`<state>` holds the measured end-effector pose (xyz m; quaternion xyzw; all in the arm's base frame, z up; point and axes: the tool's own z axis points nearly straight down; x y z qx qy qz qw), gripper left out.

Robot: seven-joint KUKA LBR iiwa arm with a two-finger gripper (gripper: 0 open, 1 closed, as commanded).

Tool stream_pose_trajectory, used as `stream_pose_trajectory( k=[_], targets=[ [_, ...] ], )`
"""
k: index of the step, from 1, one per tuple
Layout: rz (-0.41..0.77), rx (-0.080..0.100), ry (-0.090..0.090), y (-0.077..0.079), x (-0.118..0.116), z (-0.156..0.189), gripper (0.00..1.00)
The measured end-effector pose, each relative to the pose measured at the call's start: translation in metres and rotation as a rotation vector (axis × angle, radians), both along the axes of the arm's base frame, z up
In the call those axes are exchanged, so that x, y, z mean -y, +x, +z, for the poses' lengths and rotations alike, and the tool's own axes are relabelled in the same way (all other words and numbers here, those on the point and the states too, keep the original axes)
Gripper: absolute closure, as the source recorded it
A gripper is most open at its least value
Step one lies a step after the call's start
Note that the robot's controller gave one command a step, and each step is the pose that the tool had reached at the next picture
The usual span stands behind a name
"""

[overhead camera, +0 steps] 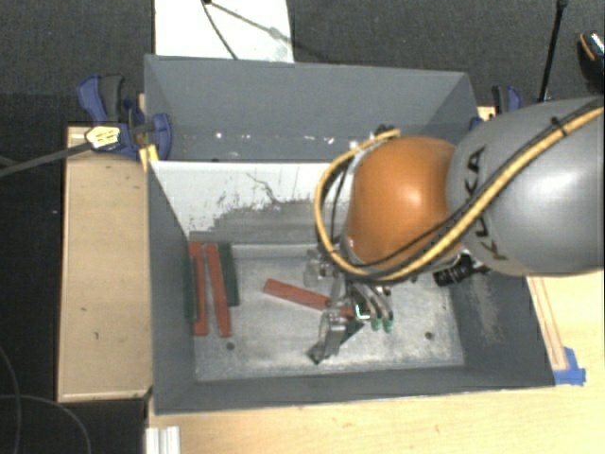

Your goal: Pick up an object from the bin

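The claw (321,350) hangs low over the middle of the grey metal bin (425,346), under the arm's orange cover (397,197), with its tip close to the floor or on it. Its body hides the working end, so I cannot tell whether it is released or clenched, and nothing can be seen gripped in it. The nearest thing is a flat red-orange strip (295,294), lying loose and slantwise on the floor just up and left of the claw's tip. The strip's right end runs up to the claw's body, but I cannot make out whether they touch. Lying alone and clear of the walls, it looks the easiest pick. A row of long bars (210,287), red-orange and dark green, lies side by side along the left wall, well apart from the claw and probably harder to reach so near that wall.
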<state>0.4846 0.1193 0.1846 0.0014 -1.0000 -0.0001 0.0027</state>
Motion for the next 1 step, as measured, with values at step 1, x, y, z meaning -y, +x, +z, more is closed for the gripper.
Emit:
stream_pose_trajectory(
  k=[1],
  targets=[
    [-0.312, 0.006, -0.001, 0.069, 0.0135, -0.1167, 0.0]
  ],
)
